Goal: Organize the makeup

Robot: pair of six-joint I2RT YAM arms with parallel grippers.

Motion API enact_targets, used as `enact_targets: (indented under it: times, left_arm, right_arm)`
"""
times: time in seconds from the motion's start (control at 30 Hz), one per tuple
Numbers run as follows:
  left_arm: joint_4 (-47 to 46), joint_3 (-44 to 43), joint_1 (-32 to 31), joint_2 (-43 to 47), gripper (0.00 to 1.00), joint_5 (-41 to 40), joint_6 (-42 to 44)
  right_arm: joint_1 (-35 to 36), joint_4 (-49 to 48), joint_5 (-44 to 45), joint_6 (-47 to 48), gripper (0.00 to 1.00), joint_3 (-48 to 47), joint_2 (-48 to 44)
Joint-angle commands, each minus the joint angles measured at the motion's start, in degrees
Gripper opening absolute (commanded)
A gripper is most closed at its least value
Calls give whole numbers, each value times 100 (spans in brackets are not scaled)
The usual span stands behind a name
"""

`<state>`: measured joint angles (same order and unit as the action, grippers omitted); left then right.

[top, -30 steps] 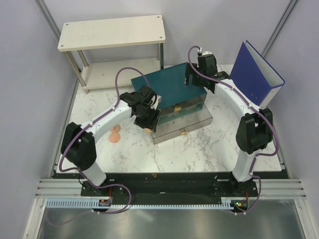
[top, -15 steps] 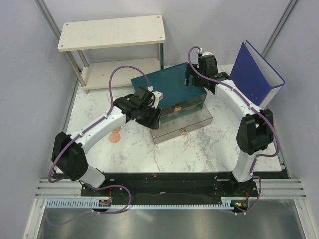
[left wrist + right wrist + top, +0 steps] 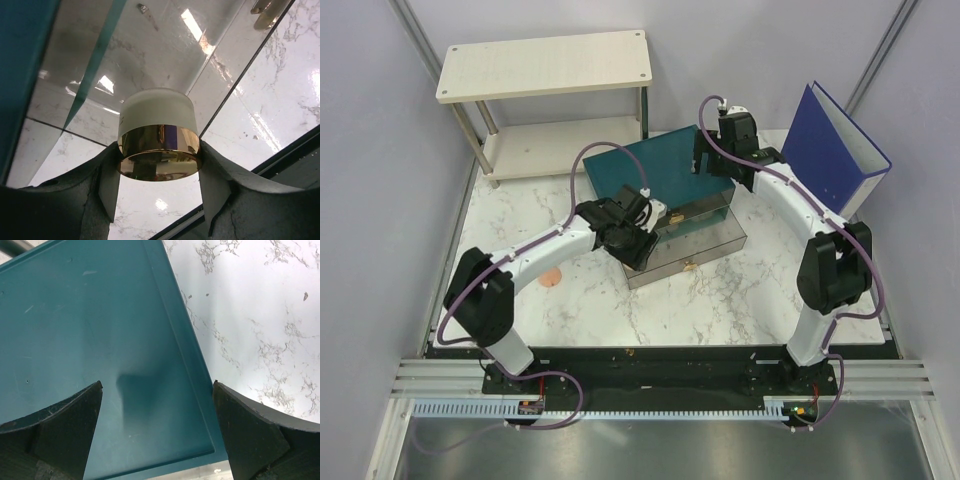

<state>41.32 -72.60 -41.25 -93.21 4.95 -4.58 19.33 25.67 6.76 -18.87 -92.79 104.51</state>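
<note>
One gold-rimmed pot (image 3: 157, 120), pinched at its rim by your closed left end effector (image 3: 159, 170) over the edge of the teal drawer box's (image 3: 665, 165) open drawer (image 3: 705, 240), could slip or land outside on early release; your right end effector (image 3: 157, 405) hangs open and empty above the box top.

Teal drawer box (image 3: 665, 172) centre, lower drawer (image 3: 712, 245) open (gold handles); blue binder (image 3: 835, 145) right; cream shelf (image 3: 545, 65) rear-left.

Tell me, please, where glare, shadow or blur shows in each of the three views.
Left wrist: lamp reflections streak the see-through drawer floor, while the gold-banded pot between the jaws is sharp. Right wrist: a soft shadow lies on the teal box, and the marble table stays sharp toward the lower right. Top external: even light, no blur.
</note>
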Motion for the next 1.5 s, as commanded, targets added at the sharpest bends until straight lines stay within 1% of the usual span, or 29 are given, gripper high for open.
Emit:
enact_targets:
  times: [0.0, 0.03, 0.27, 0.33, 0.63, 0.73, 0.97, 1.1, 1.13, 1.23, 1.27, 1.3, 1.37, 1.4, 1.43, 1.47]
  left_arm:
    - [-291, -9, -120, -171, 54, -459, 317]
    - [-291, -17, -146, -206, 57, -477, 309]
    - [-151, -26, -172, -277, 65, -732, 326]
    - [-159, 0, -172, -216, 70, -890, 309]
    - [-115, 149, -164, -145, 75, -1382, 247]
    - [-168, 176, -172, 57, 79, -1462, 194]
    - [-195, -272, -164, 830, 82, -1585, 159]
    - [-142, -413, -146, 1199, 89, -1865, 107]
    - [-90, -448, -111, 1287, 91, -1884, 80]
    - [78, -466, 55, 1323, 93, -1910, -121]
    - [200, -466, 126, 1314, 93, -1893, -192]
    - [253, -457, 205, 1305, 94, -1849, -271]
    - [385, -431, 573, 1331, 94, -1674, -499]
    - [386, -396, 723, 1349, 95, -1490, -578]
    - [403, -343, 1072, 1375, 95, -1349, -701]
    - [421, -317, 1250, 1384, 95, -1234, -754]
  right_arm:
    - [36, 8, -8, -108, 98, 103, -291]
    - [36, -1, 0, -116, 98, 121, -299]
    - [36, 8, 26, -90, 98, 174, -370]
    - [35, 8, 44, -90, 98, 191, -379]
    - [9, 8, 62, -81, 98, 183, -379]
    - [9, -9, 132, -46, 98, 183, -387]
    - [-210, -71, 281, 15, 98, 156, -352]
    - [-316, -106, 255, 50, 98, 156, -282]
    - [-333, -124, 229, 59, 98, 165, -265]
    - [-342, -141, -8, 68, 98, 183, -177]
    - [-334, -246, -139, 85, 98, 252, -185]
    - [-334, -360, -488, 112, 98, 340, -203]
    - [-334, -790, -667, 103, 98, 656, -317]
    - [-334, -931, -998, 94, 98, 762, -361]
    - [-334, -1080, -1089, 68, 98, 885, -396]
    - [-334, -1125, -1168, 51, 98, 929, -396]
